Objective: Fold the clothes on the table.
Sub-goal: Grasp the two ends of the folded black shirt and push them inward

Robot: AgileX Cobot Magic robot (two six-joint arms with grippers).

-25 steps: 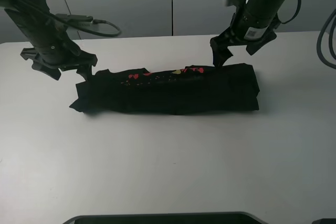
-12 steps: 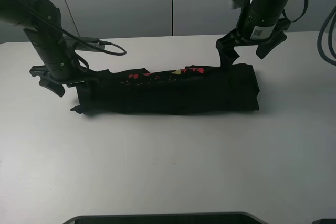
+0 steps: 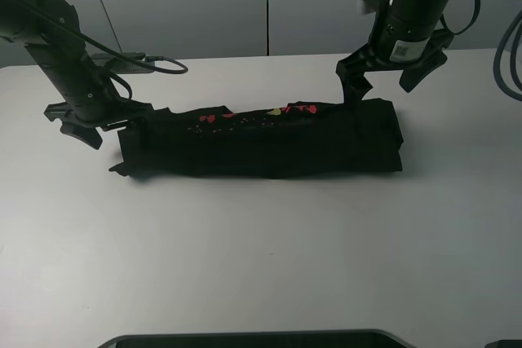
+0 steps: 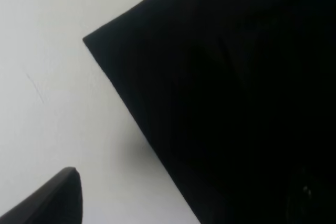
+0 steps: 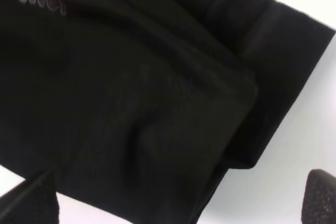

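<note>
The clothes [image 3: 261, 140], a black T-shirt, lie folded into a long band across the middle of the white table [image 3: 261, 258]. Red and yellow print [image 3: 245, 116] shows along the band's far edge. My left gripper [image 3: 108, 124] is low at the band's left end and open; in the left wrist view one fingertip [image 4: 52, 200] hangs over bare table beside a corner of the cloth [image 4: 231, 103]. Above the far right corner of the band my right gripper [image 3: 382, 79] is open. Its fingertips [image 5: 29, 203] stand wide apart over the layered cloth [image 5: 131, 93], gripping nothing.
Grey wall panels [image 3: 269, 6] close off the far side of the table. Cables [image 3: 151, 61] trail from the left arm over the far left of the table. A dark edge [image 3: 253, 338] shows at the near rim.
My left arm lowered at the shirt's left end. My right gripper shifted slightly right at the far right corner. The shirt stayed put.
</note>
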